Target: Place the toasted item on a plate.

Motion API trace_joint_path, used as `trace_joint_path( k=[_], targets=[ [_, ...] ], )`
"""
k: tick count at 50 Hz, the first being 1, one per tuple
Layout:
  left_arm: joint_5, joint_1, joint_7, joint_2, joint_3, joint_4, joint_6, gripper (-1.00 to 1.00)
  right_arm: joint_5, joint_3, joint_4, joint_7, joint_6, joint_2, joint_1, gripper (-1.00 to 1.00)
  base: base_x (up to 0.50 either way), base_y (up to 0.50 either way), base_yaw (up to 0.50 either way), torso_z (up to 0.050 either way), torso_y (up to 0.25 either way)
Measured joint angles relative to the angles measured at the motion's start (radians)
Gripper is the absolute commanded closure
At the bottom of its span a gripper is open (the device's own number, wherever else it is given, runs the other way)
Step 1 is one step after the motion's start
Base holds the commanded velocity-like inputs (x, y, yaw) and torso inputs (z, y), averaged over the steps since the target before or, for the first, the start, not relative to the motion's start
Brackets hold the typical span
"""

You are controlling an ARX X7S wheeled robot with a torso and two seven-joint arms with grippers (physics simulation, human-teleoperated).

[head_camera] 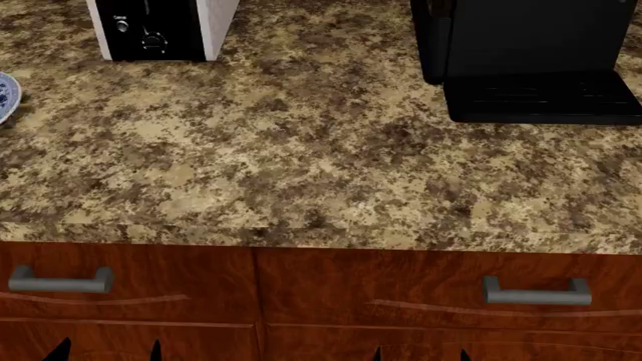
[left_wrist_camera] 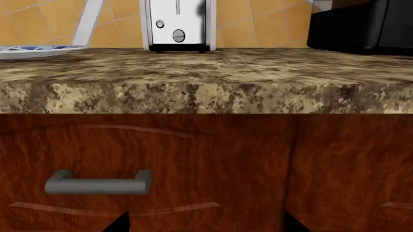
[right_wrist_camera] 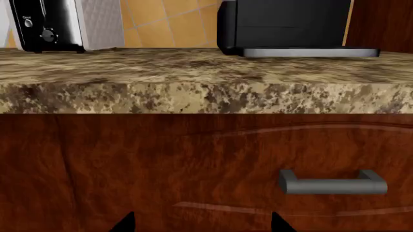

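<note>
The toasted item is out of view in all three views. Only an edge of the blue-patterned plate (head_camera: 4, 96) shows, at the far left of the granite counter; in the left wrist view the plate (left_wrist_camera: 36, 49) lies left of the toaster (left_wrist_camera: 179, 25). The toaster (head_camera: 161, 28) stands at the back left. My left gripper (head_camera: 107, 352) and right gripper (head_camera: 419, 353) hang low in front of the drawer fronts, below the counter's edge. Both are open with nothing between the tips: left gripper (left_wrist_camera: 206, 224), right gripper (right_wrist_camera: 202, 223).
A black coffee machine (head_camera: 531, 56) stands at the back right of the counter (head_camera: 301, 173). Wooden drawers below carry grey handles (head_camera: 60, 280) (head_camera: 537, 291). An orange tiled wall (left_wrist_camera: 258, 19) backs the counter.
</note>
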Motion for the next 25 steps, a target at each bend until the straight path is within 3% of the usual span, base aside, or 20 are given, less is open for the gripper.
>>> trace_joint_path(
  k=[14, 25],
  targets=[
    [-0.029, -0.002, -0.031, -0.024, 0.028, 0.002, -0.005, -1.0, 0.031, -0.032, 0.005, 0.03, -0.013, 0.023, 0.005, -1.0, 0.0, 0.0, 0.0, 0.0, 0.0],
    [-0.051, 0.0, -0.058, -0.045, 0.051, 0.005, -0.016, -1.0, 0.047, -0.063, 0.002, 0.045, -0.023, 0.05, 0.002, -1.0, 0.0, 0.37, 0.0, 0.0, 0.0]
  ],
)
